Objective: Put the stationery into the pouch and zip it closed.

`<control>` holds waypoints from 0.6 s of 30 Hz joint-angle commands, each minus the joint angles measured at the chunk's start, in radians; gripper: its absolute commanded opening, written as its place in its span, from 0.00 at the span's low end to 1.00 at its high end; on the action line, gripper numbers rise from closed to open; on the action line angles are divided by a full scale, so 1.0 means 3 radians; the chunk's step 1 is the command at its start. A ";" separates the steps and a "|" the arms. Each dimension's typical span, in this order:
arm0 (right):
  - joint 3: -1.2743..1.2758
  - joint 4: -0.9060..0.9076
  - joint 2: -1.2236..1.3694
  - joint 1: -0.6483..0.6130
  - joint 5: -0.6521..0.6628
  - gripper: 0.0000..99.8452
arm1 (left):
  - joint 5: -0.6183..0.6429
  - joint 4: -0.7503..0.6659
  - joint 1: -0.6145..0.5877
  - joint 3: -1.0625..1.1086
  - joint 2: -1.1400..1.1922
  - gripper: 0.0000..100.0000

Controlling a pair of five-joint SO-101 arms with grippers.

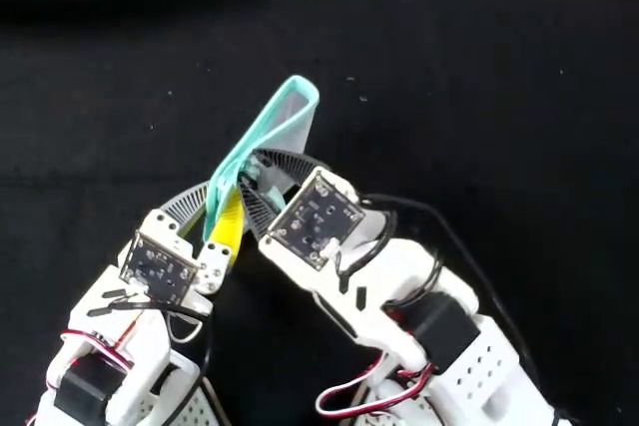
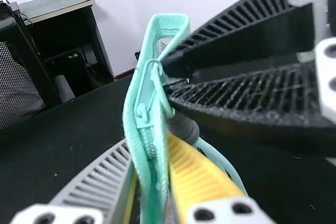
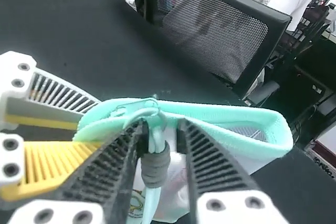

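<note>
Stretching between the two arms over the black bench (image 1: 479, 97), the mint-green pouch (image 1: 285, 117) sits on edge, zip side up. Whether it touches the bench cannot be told.

The left arm (image 1: 110, 336) comes in from the near left corner. Its left jaws, one half grey and one yellow, are clamped on the near end of the pouch (image 2: 142, 129), with the zip edge running up out of the narrow gap between them. How far the fabric reaches down into that gap is hidden.

The right arm (image 1: 399, 296) comes in from the near right. Its black right jaws are slightly open around the zip pull (image 2: 152, 85), a thin ring with a short cord bound in grey (image 3: 152, 156). The cord stands in the slit between the jaw tips, with some space left beside it.

Beyond the right jaws, the far end of the pouch (image 3: 236, 116) gapes, its green rim bowed out into a loop. The inside shows as a pale grey patch, and nothing in it can be made out. A whitish side panel with some print shows below the rim, mostly cut off by the black jaws.

Behind the bench, a mesh-backed chair (image 3: 210, 30) stands in the right wrist view and a dark cabinet (image 2: 58, 40) in the left wrist view.
</note>
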 commanded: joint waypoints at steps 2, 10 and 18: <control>-0.0013 -0.0015 0.0110 0.0256 0.0087 0.01 | -0.0041 0.0102 0.0049 0.0105 -0.0005 0.03; -0.0023 0.0010 0.0105 0.0517 0.0082 0.01 | -0.0041 0.0102 0.0023 0.0100 -0.0005 0.03; -0.0028 0.0353 -0.0110 0.0297 0.0082 0.11 | -0.0041 0.0097 0.0018 0.0105 -0.0005 0.03</control>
